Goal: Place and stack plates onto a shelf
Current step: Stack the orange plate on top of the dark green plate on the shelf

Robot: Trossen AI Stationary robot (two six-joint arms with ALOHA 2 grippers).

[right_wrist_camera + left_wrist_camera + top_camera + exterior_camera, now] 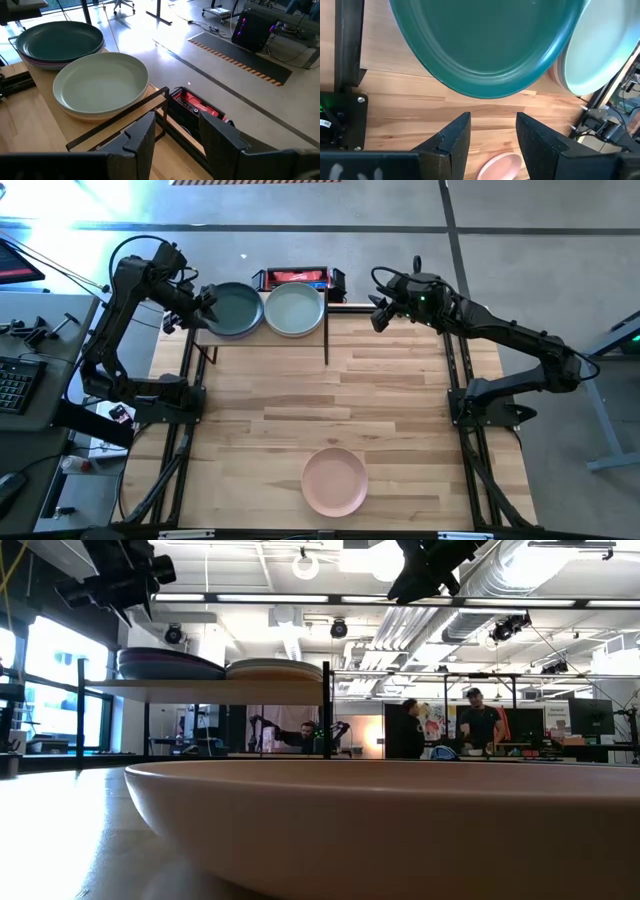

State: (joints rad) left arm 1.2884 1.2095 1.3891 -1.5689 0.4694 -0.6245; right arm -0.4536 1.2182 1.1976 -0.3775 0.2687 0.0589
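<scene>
So your left gripper (207, 302) hangs open beside the teal plate (232, 309) topping the shelf (262, 336) stack, right gripper (379, 314) open too, pink plate (335, 481) unplaced.

The high view looks straight down on the whole worktop (400, 400). The low view sits at worktop height, very close behind the pink plate (400, 830), facing the shelf (200, 686). Each wrist view looks past its own jaws. All four views share the dark teal plate (232, 308).
</scene>
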